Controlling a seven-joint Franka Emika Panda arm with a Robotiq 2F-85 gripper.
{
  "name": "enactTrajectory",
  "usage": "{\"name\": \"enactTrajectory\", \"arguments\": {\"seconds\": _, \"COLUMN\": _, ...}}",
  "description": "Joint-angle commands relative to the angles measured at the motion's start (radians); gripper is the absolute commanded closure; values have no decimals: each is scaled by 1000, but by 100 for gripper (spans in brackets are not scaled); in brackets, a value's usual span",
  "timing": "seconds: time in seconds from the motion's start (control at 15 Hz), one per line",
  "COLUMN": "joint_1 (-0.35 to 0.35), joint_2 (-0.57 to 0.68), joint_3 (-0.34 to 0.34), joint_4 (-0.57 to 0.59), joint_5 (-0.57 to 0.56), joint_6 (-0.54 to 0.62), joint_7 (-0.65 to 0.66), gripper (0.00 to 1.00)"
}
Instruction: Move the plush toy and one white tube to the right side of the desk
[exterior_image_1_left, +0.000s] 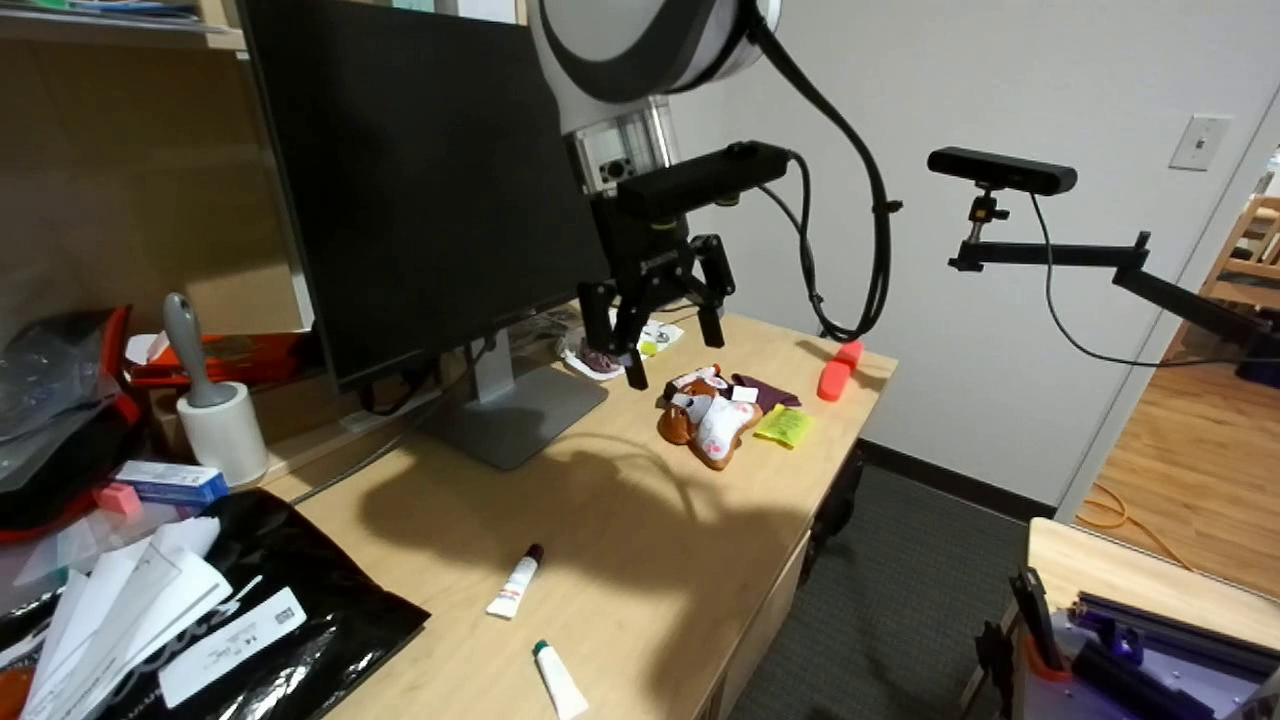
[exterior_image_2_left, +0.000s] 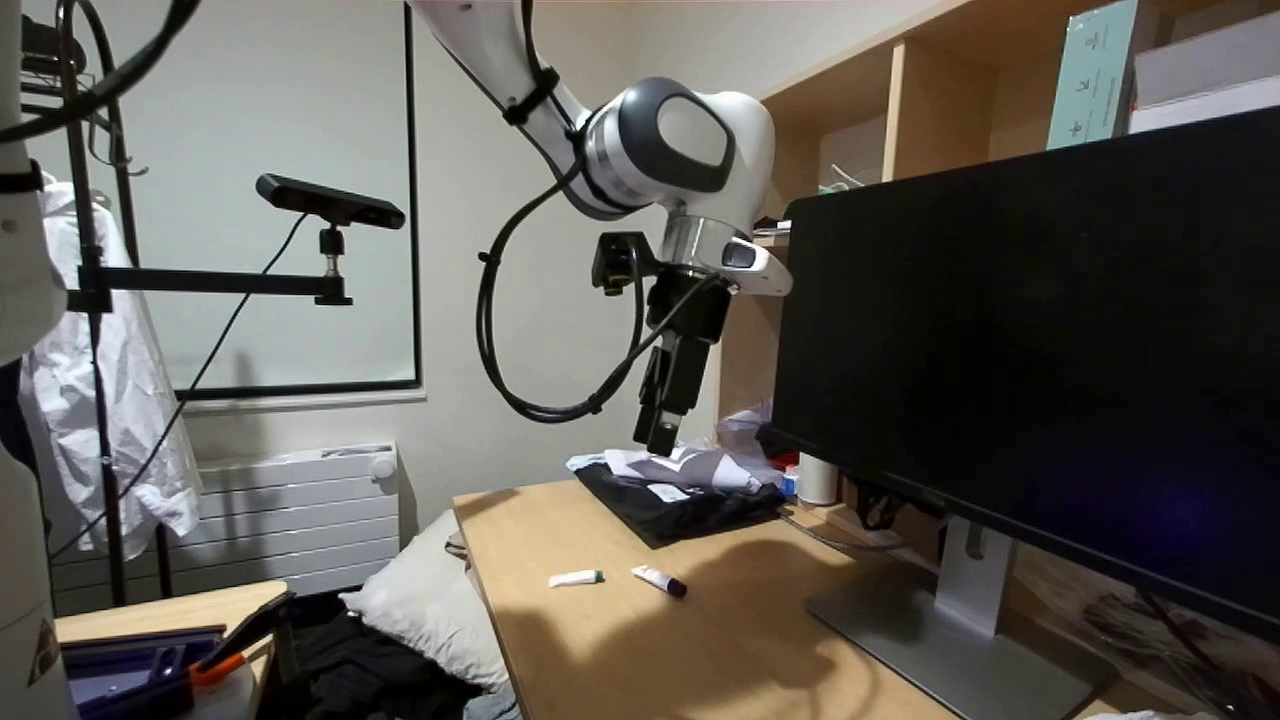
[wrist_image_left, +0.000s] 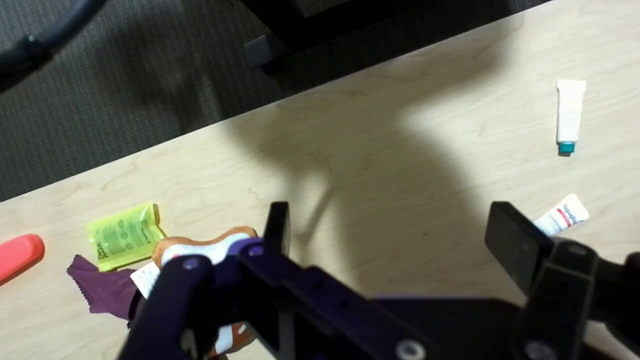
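In an exterior view, a light switch (exterior_image_1_left: 1200, 142) dots the pale wall (exterior_image_1_left: 1000, 80) at two o'clock, with dark-grey carpet (exterior_image_1_left: 930, 600) at four; in an exterior view, a white radiator (exterior_image_2_left: 320, 515) stands at eight, wooden shelving (exterior_image_2_left: 955, 130) at two

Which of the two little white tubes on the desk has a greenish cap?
The tube farther from the monitor; the other tube has a dark cap instead.

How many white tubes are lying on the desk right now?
2. The green-capped tube lies nearer the open edge of the desk; the dark-capped tube lies nearer the monitor. Any under the black plastic mailer would be hidden.
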Motion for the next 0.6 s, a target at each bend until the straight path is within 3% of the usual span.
{"name": "enactTrajectory", "arguments": {"seconds": 0.0, "joint_1": -1, "joint_2": -10, "joint_3": 18, "joint_4": -35, "joint_5": 31, "joint_6": 34, "joint_7": 23, "gripper": 0}}
{"name": "enactTrajectory", "arguments": {"seconds": 0.27, "joint_1": 24, "joint_2": -8, "joint_3": 55, "joint_4": -165, "joint_5": 136, "joint_6": 165, "joint_7": 116, "gripper": 0}}
{"name": "enactTrajectory", "arguments": {"seconds": 0.53, "joint_1": 74, "joint_2": 3, "joint_3": 105, "joint_4": -352, "joint_5": 287, "joint_6": 469, "joint_7": 268, "gripper": 0}}
